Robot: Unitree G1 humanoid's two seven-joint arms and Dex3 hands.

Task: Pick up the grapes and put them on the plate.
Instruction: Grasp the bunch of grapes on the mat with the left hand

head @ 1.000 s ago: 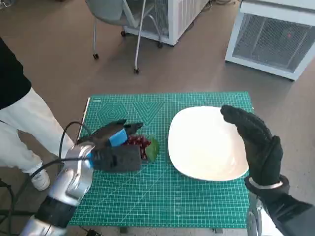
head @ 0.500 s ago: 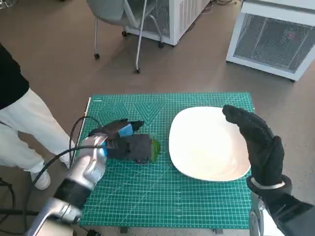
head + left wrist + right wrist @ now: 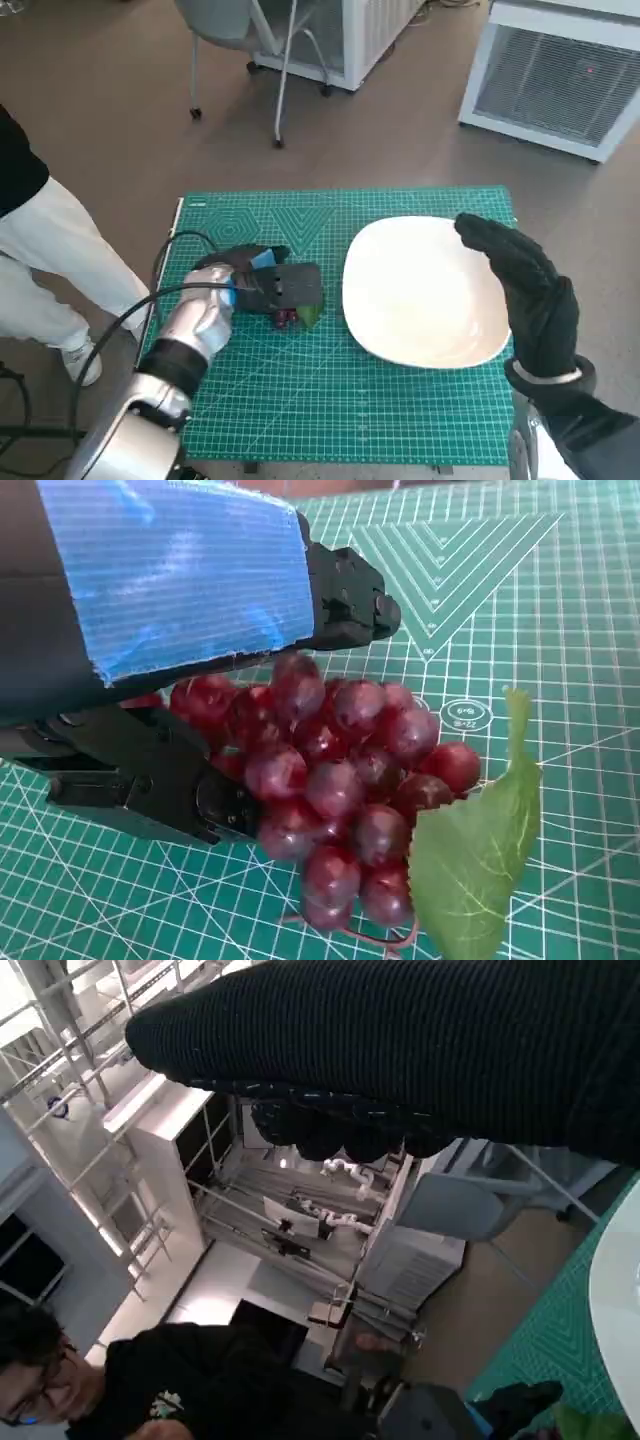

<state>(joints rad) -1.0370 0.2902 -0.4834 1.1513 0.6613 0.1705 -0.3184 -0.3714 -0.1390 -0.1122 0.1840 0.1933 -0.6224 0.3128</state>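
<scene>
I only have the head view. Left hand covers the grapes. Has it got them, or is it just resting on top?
Observer: Left wrist view shows the left hand with fingers on either side of the grapes, touching the bunch.
Operator: Lifted yet?
Observer: Cannot tell; the lowest grapes sit close against the green mat.
Operator: Leaf still attached?
Observer: A green leaf sits beside the bunch, on the side away from the hand.
Operator: Right hand?
Observer: The right hand is raised at the plate, holding nothing.
</scene>
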